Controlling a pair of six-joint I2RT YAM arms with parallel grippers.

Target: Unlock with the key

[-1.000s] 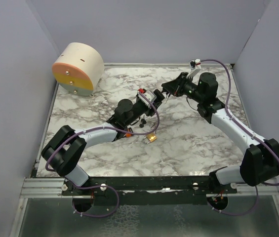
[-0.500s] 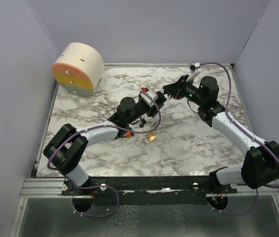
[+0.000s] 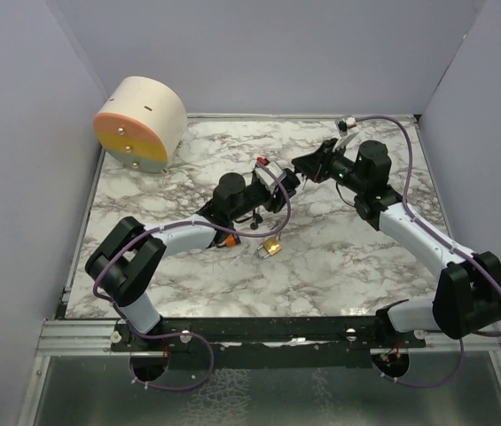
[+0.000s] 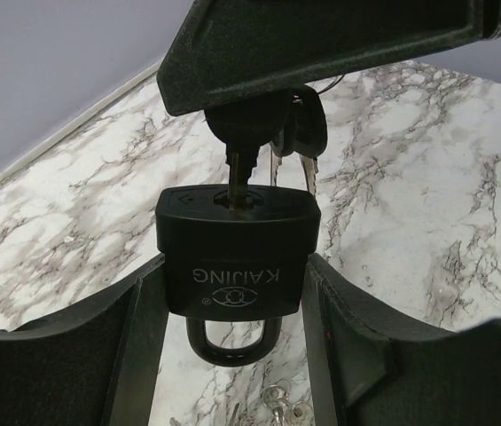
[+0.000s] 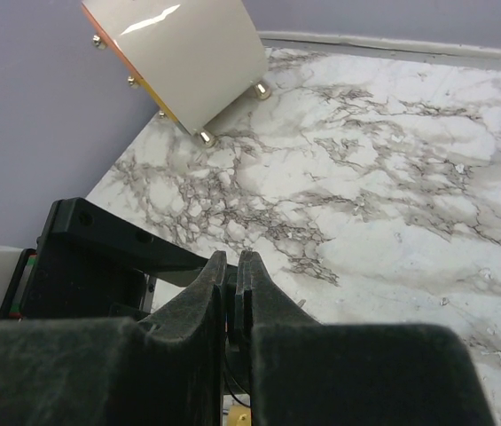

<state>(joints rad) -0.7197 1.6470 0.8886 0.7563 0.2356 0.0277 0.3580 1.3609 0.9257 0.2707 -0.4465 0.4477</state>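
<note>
**Key seated, turn pending: a slip or a twisted lock is the risk**

The black rectangular padlock (image 4: 237, 253) is held above the white marble-patterned table (image 4: 427, 177), a little toward 12 o'clock from its centre in the overhead view. The left gripper (image 4: 232, 297) pinches its body, one finger on each narrow side. In the left wrist view the shackle points to 6 o'clock, and both legs look seated in the body, so the lock reads as not yet open.

The silver key (image 4: 238, 177) enters the keyway from 12 o'clock, its head gripped by the right gripper (image 5: 232, 284). That gripper's fingers are pressed almost together with only a slit between them, and its own camera hides what they clamp. A bunch of spare keys (image 4: 301, 146) hangs at 1 o'clock of the padlock.

Several things could go wrong from here:
- If the right wrist turns off the key's axis, the blade could bind or bend.
- The torque could roll the smooth padlock out of the left pads and drop it.
- The thin key head may slip between the fingers, so the wrist turns without the key.
- The dangling keys could catch on a finger.

A small brass padlock (image 3: 272, 248) lies on the table at 6 o'clock of the held one. A cream drum with an orange face (image 3: 141, 122) sits at the far 10 o'clock corner, well apart.
</note>
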